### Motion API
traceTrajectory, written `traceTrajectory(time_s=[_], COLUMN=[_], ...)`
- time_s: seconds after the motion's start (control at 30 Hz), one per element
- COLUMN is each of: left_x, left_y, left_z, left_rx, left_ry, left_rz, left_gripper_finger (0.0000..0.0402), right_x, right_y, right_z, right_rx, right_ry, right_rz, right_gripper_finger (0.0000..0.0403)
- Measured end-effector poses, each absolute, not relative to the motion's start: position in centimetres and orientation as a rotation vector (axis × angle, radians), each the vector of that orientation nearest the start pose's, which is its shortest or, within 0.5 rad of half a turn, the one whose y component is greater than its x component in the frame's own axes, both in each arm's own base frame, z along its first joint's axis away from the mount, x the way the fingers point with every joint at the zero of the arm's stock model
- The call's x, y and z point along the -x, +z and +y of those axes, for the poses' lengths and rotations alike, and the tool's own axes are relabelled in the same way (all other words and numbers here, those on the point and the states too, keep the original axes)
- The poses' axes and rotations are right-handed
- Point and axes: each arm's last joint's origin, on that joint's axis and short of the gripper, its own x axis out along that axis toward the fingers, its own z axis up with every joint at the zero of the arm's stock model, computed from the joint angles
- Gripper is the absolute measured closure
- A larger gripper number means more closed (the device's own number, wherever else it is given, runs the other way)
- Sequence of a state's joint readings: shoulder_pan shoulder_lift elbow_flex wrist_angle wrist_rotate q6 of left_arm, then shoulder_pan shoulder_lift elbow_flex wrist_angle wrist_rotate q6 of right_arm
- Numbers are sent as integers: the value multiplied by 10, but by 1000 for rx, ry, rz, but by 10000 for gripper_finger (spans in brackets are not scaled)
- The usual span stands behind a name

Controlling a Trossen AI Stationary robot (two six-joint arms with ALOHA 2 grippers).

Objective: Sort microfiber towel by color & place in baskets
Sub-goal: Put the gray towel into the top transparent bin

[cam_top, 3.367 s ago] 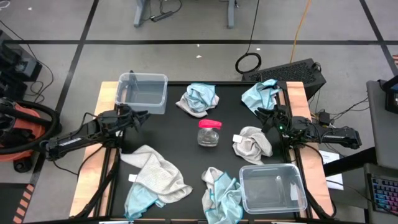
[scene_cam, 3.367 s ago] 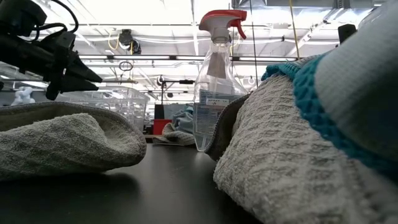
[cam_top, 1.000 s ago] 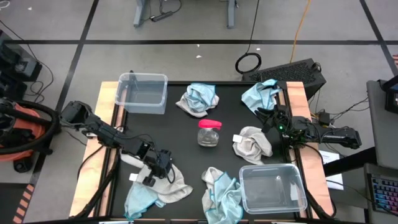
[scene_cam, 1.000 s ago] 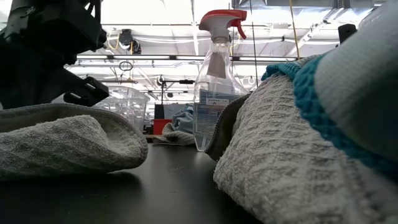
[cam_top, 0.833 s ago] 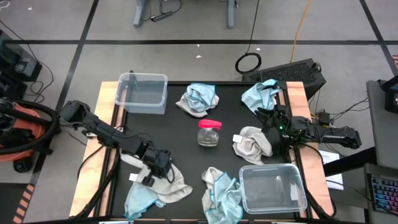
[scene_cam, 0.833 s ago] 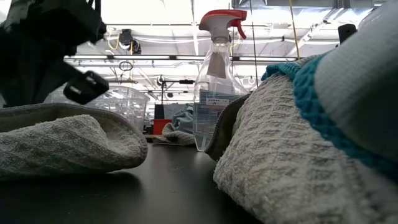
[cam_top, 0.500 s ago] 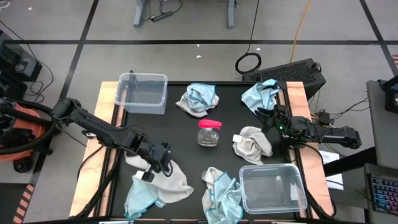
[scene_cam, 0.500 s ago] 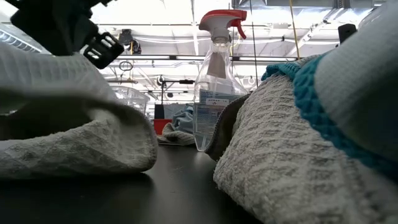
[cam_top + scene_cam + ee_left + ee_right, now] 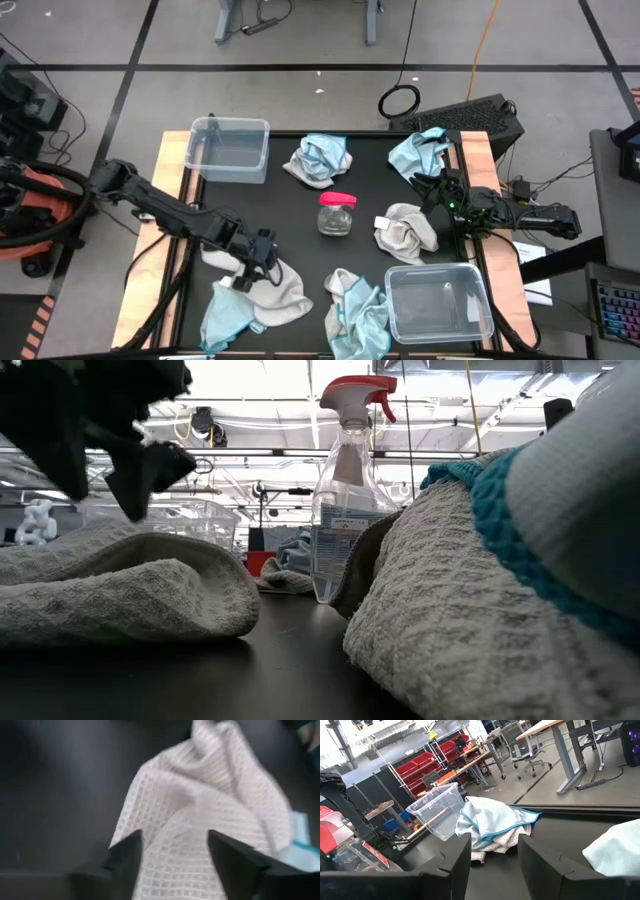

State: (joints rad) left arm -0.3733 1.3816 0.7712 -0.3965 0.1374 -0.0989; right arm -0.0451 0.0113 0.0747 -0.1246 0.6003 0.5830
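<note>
My left gripper (image 9: 262, 256) hangs open over the white-grey towel (image 9: 262, 285) at the table's near left. In the left wrist view the gripper (image 9: 175, 857) has a raised fold of this towel (image 9: 200, 815) between its fingers. A light blue towel (image 9: 225, 320) lies partly under the white-grey one. Other towels lie around the table: blue and white (image 9: 320, 158), blue (image 9: 420, 150), white-grey (image 9: 405, 230), and blue with white (image 9: 355, 310). One basket (image 9: 230, 148) stands far left, the other (image 9: 438, 302) near right. My right gripper (image 9: 428, 185) waits open at the right edge. My left gripper comes at the white-grey towel from above, its open fingers (image 9: 125, 857) on either side of the raised fold (image 9: 172, 827). I cannot tell whether they touch the cloth. In the low view the fingertip (image 9: 135, 495) shows just over the towel (image 9: 150, 585), which lies on the table.
A clear bottle with a red top (image 9: 337, 213) stands mid-table between the towels. Bare black table (image 9: 260, 205) lies between the far-left basket and the left gripper. Wooden strips run along both side edges.
The left gripper moved a long way in from the left side and came down a little over the white-grey towel, toward the near edge. The towel's fold came up with it half a second ago, then sank back onto the table. The towel now lies bunched more toward the right.
</note>
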Motion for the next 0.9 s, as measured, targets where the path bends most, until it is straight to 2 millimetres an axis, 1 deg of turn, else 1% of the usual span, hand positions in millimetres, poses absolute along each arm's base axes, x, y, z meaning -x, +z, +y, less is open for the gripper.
traceTrajectory(time_s=[0.1,0.17,0.23,0.3,0.37,0.43,0.5,0.6,0.63,0.67,0.73,0.83,0.9], left_x=[-245,-251,-257,-260,-264,-267,-268,-268,-269,-271,-272,-267,-262], left_y=[176,165,153,142,135,134,136,143,146,151,160,173,186], left_z=[-100,-102,-105,-106,-107,-108,-109,-111,-111,-110,-106,-95,-85], left_rx=[-26,-24,-22,-6,16,17,-6,-36,-44,-44,-46,-80,-104], left_ry=[-390,-381,-386,-369,-328,-310,-327,-417,-436,-445,-434,-377,-312], left_rz=[1070,1090,1101,1131,1166,1200,1223,1242,1240,1228,1211,1206,1176], left_gripper_finger=[90,59,46,50,74,123,194,330,364,378,382,391,392], right_x=[-87,-87,-87,-87,-87,-87,-87,-87,-87,-87,-87,-87,-87], right_y=[176,176,176,176,176,176,176,176,176,176,176,176,176], right_z=[-20,-20,-20,-20,-20,-20,-20,-20,-20,-20,-20,-20,-20], right_rx=[-545,-545,-545,-545,-545,-545,-545,-545,-545,-545,-545,-545,-545], right_ry=[-643,-643,-643,-644,-643,-643,-643,-643,-643,-643,-644,-644,-643], right_rz=[-130,-130,-130,-129,-130,-130,-130,-129,-130,-130,-129,-129,-130], right_gripper_finger=[250,250,250,250,250,250,250,250,250,250,250,250,250])
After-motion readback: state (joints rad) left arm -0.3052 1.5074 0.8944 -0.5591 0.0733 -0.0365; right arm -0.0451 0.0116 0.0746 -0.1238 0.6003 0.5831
